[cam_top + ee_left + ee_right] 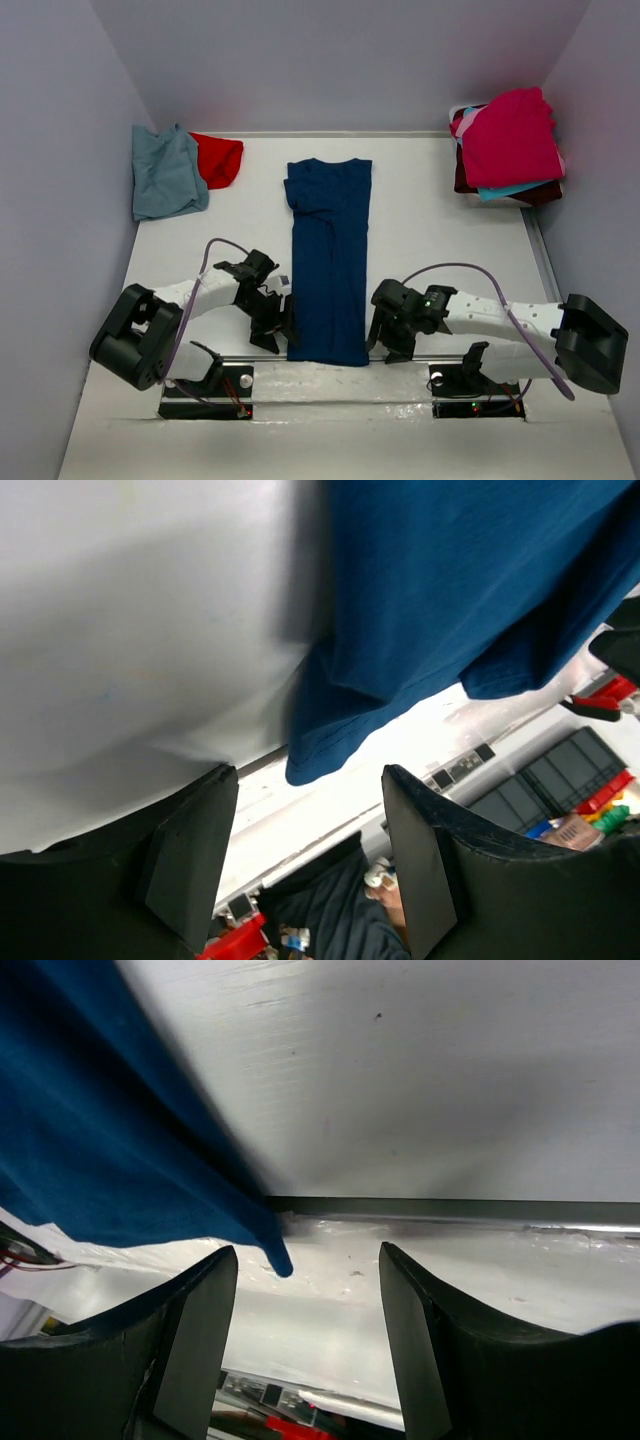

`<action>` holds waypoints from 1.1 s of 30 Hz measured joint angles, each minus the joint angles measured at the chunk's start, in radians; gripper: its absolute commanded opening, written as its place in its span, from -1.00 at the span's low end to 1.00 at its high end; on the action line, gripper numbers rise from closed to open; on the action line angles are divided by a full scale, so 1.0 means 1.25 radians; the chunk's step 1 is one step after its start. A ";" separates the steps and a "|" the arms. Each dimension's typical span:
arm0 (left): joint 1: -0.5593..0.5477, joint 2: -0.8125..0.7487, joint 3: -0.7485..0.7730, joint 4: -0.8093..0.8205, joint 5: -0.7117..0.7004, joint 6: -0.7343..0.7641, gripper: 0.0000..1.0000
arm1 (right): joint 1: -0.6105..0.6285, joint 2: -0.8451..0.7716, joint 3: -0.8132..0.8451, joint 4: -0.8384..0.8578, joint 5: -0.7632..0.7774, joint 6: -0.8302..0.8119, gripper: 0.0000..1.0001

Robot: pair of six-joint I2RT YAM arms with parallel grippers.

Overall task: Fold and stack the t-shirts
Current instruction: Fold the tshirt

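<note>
Several t-shirts show, with two arms. One navy t-shirt (330, 270) lies in the middle of the table (450, 240), folded lengthwise into a long narrow strip that runs from far to near. Its dark blue cloth is slightly rumpled at the far end, and its near end droops over the table's near edge. At the far left, one blue-grey t-shirt (165, 175) lies crumpled, touching one red t-shirt (220, 158) on its right. At the far right is a loose pile with a magenta t-shirt (515, 135) on top and a turquoise t-shirt (510, 190) and a maroon t-shirt (545, 193) peeking out beneath. The left gripper (308, 780) sits at the strip's near left corner and the right gripper (308, 1255) at its near right corner. Both have their fingers spread apart and grip nothing, and the hanging corners are loose. The table is white and matte, with pale grey walls (340, 60) on three sides.
</note>
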 measured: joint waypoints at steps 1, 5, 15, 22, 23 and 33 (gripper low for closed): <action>0.000 -0.004 -0.014 0.011 0.007 -0.009 0.45 | 0.000 -0.004 -0.008 0.008 0.000 0.008 0.30; 0.000 -0.034 -0.060 0.054 0.047 -0.044 0.45 | 0.000 -0.038 -0.052 0.067 0.001 0.052 0.30; 0.000 -0.090 -0.138 0.181 0.107 -0.123 0.46 | 0.000 -0.158 -0.210 0.279 0.005 0.167 0.30; 0.000 -0.100 -0.177 0.226 0.135 -0.159 0.46 | 0.000 -0.171 -0.282 0.426 0.011 0.220 0.30; 0.000 -0.101 -0.179 0.229 0.136 -0.162 0.46 | 0.000 -0.167 -0.289 0.450 0.007 0.230 0.30; 0.000 -0.118 -0.202 0.266 0.147 -0.205 0.32 | 0.000 -0.101 -0.323 0.612 -0.029 0.270 0.29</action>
